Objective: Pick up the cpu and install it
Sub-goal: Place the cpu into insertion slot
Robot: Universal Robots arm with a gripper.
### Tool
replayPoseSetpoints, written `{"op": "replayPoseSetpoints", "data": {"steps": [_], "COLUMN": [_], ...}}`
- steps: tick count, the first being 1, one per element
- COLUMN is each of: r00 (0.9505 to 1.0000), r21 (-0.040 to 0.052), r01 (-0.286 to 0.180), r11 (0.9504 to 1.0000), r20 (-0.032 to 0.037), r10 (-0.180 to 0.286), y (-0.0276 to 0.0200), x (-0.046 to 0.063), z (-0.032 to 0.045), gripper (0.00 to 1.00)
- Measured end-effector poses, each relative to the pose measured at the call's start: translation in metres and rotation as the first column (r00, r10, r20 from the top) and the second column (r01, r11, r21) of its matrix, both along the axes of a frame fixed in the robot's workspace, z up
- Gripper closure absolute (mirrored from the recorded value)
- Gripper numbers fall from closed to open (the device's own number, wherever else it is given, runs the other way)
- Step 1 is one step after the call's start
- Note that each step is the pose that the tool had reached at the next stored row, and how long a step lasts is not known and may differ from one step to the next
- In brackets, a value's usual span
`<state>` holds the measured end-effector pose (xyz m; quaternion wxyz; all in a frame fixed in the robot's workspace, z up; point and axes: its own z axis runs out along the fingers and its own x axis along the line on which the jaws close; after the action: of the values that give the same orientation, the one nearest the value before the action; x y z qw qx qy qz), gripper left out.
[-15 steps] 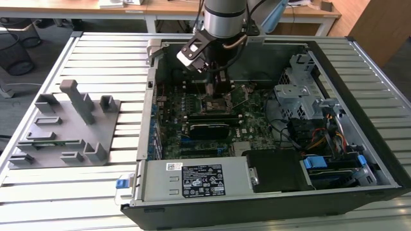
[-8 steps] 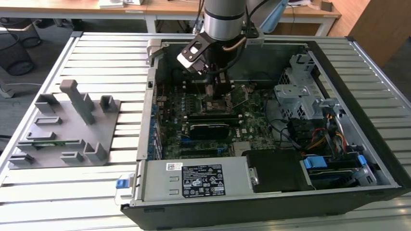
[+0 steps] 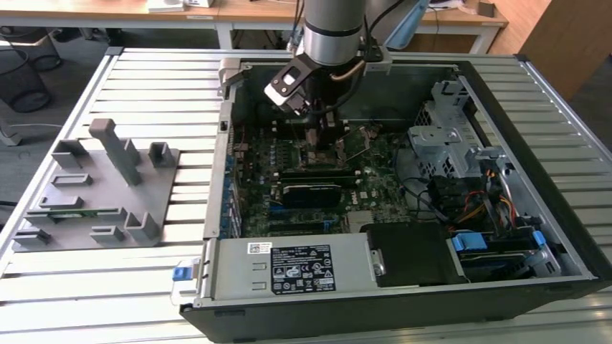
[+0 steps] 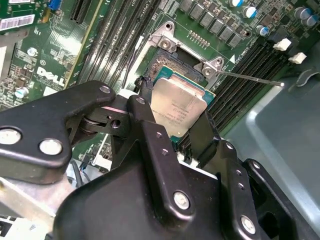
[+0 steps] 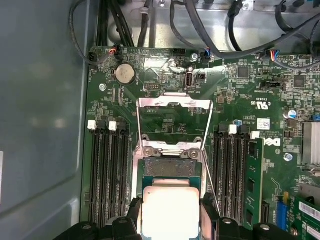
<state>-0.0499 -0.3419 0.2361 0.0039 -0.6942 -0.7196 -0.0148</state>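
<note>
1. cpu (image 4: 179,107): silver metal lid, smooth, soft sheen.
2. gripper (image 4: 172,120): black, matt; screws (image 4: 181,200) bright metal.
3. motherboard (image 5: 250,90): green, glossy.
4. socket frame (image 5: 172,102): bare shiny metal.
5. table (image 3: 143,86): pale slatted metal, matt.

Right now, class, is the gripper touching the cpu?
Touching. In the second wrist view the black fingers of the gripper press against opposite edges of the cpu, no gap, holding it over the socket.
</note>
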Motion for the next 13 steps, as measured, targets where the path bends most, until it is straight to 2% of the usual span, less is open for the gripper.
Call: {"op": "replayPoseSetpoints", "data": {"steps": [13], "r00": [1.0000], "r21": [0.0000], "r01": [0.004], "r11": [1.0000], "r20": [0.0000], "r10": [-0.004], "y": [0.0001], "x": [0.001], "z": [-0.0124], "gripper": [0.46]}}
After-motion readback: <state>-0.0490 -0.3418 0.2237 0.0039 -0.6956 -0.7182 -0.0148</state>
